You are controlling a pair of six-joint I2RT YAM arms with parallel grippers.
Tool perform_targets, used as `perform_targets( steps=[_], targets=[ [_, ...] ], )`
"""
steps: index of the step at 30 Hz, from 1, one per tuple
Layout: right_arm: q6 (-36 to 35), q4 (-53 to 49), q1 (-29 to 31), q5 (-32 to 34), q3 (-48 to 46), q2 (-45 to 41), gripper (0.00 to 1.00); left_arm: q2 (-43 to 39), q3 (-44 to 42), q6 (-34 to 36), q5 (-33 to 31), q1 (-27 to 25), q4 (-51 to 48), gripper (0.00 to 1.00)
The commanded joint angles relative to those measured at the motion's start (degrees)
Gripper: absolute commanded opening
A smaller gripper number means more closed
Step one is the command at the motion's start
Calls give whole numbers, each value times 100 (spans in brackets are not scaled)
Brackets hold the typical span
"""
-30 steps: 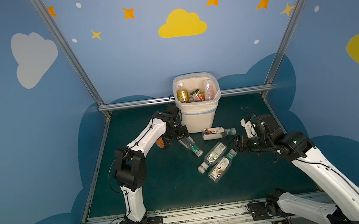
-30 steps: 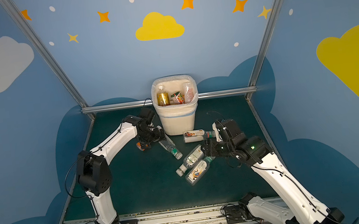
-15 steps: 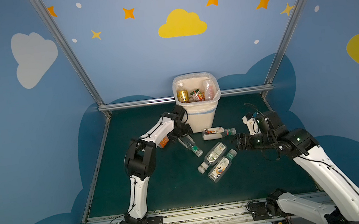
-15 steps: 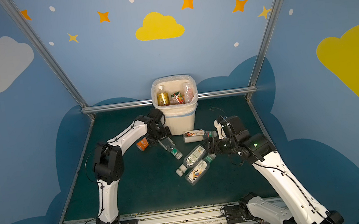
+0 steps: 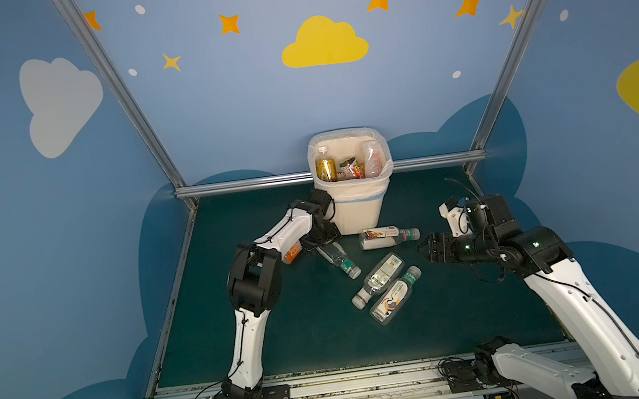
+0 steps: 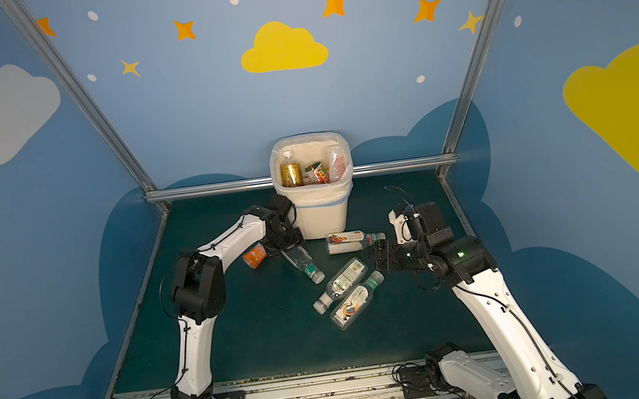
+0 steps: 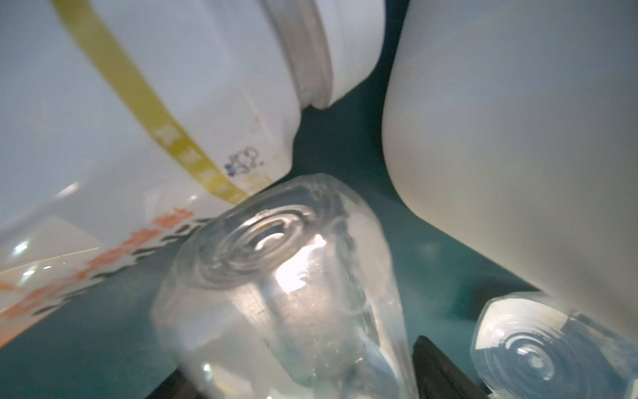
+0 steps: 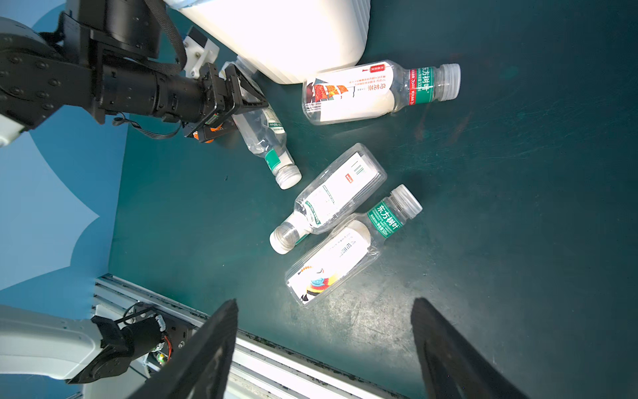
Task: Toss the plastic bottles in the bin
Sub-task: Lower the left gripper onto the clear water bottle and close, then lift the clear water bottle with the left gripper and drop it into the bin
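Target of the coming move, as I judge it, is the clear bottle (image 5: pixel 338 259) with a green neck band. It lies flat on the table (image 5: pixel 286 339), just beside the foot of the bin (image 5: pixel 357 212); its long axis runs from the bin wall toward the middle of the table, with the base end near the bin and the white cap away from it. The left gripper (image 8: pixel 238 114) is at the base end; its jaws stand on both sides of the body, across the long axis; whether they already press the plastic, I cannot tell. An orange-labelled bottle (image 5: pixel 291 253) lies close under the same arm; so I think a lift should go straight up before it turns to the bin. The right gripper (image 8: pixel 324 304) hovers wide and empty, well apart from this bottle; nearer to it are the tea bottle (image 5: pixel 388 237) and two more bottles (image 5: pixel 379 280), which lie side by side.
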Motion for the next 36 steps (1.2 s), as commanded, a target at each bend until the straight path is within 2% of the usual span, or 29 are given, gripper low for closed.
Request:
perform_targets(
  steps=[1,9,16,27,32,36],
  targets=[
    [-36,-71,-63,-157,60,-8,80,55,-50,157,-89,-7,-57,83],
    [127,-51,-98,-122,11,-95,80,-102,-414,338,-1,55,76,63],
    [358,-33,-98,-113,-1,-209,80,-698,-934,526,-63,164,116,62],
    [635,22,-81,-82,-45,-343,79,-2791,-2166,795,-43,580,17,62],
    [720,125,-35,-116,-37,-305,79,-3849,-2005,992,-187,796,-410,62],
    [795,216,48,-121,-28,-217,79,-4750,-1517,1206,-441,801,-194,61]
  ],
)
